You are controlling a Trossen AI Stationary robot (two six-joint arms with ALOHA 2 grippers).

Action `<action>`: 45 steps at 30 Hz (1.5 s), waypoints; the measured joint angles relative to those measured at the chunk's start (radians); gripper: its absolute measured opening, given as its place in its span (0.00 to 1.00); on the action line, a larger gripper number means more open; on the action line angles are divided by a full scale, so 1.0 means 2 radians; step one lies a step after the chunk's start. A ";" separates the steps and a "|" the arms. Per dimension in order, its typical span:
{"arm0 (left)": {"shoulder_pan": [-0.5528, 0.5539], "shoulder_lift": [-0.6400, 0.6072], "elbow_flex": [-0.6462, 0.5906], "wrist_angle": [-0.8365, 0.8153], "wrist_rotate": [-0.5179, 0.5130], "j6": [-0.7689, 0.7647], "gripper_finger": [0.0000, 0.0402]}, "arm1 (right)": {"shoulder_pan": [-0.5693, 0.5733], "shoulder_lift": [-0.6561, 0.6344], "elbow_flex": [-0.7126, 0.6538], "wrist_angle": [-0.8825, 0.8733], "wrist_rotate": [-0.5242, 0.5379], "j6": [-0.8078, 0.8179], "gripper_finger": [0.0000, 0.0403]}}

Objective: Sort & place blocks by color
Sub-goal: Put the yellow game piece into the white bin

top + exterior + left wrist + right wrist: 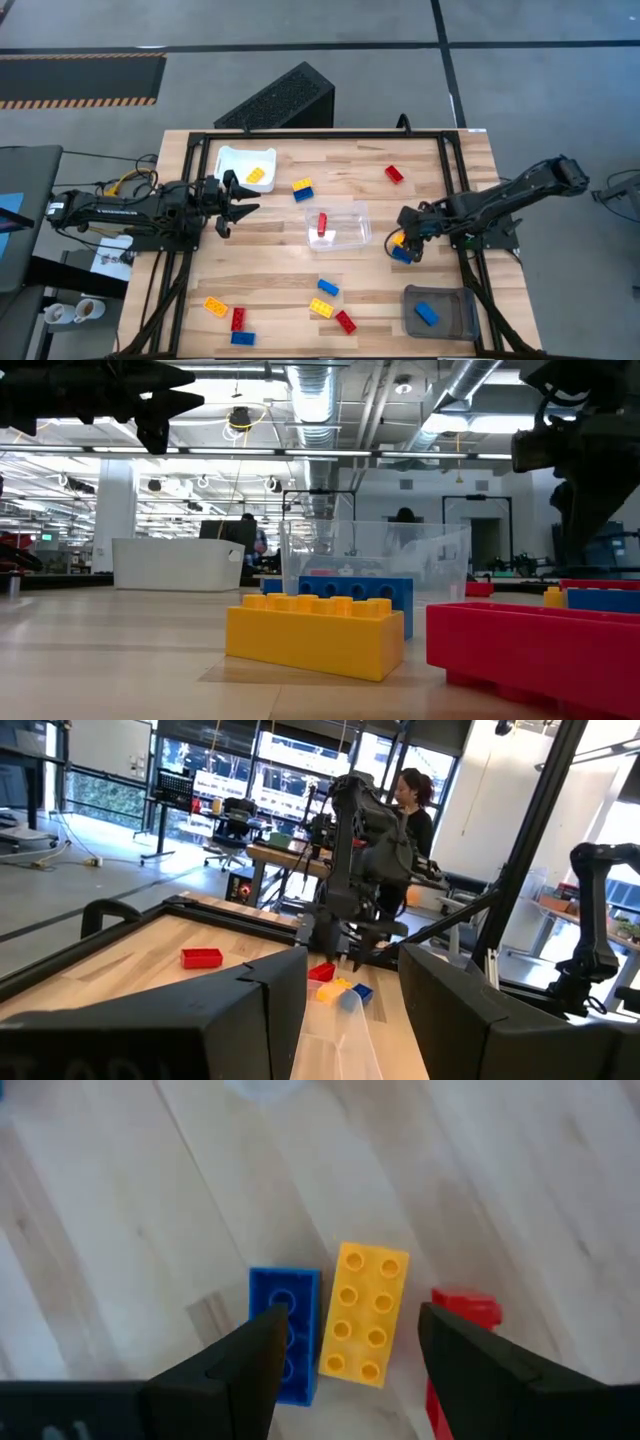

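Right gripper: the right gripper (345, 1345) hung low over a cluster of bricks near the table's right edge, fingers spread and pinching nothing; one finger covered part of the blue plastic brick (285, 1330), the other stood between the yellow-orange eight-stud brick (364, 1313) and the red brick (462, 1312).
Likely aim: the yellow-orange brick lay squarely in the gap, so it looked like the pick; the blue one touched its long side and might have been dragged along.
Left gripper: the left gripper (232, 203) waited near the left edge, just beside the white tray (228, 160), fingers apart and empty.
Trays: the white tray at the far left corner held one yellow brick (259, 175); the clear plastic tub (352, 238) at the table's middle held one red brick (321, 225); the grey bin (455, 322) at the near right corner held one blue brick (426, 313). One colour per container, so sorting appeared barely begun.
Loose bricks: a yellow-and-blue pair (302, 189) and a lone red brick (394, 174) lay toward the far edge; others were scattered along the near edge.
Open room: bare wood (440, 200) lay around the cluster, and the black frame rail (455, 170) ran close along the right edge.
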 joint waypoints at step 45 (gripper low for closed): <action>0.000 0.000 0.000 -0.001 -0.001 0.000 0.36 | -0.065 0.103 0.018 0.041 -0.030 -0.027 0.30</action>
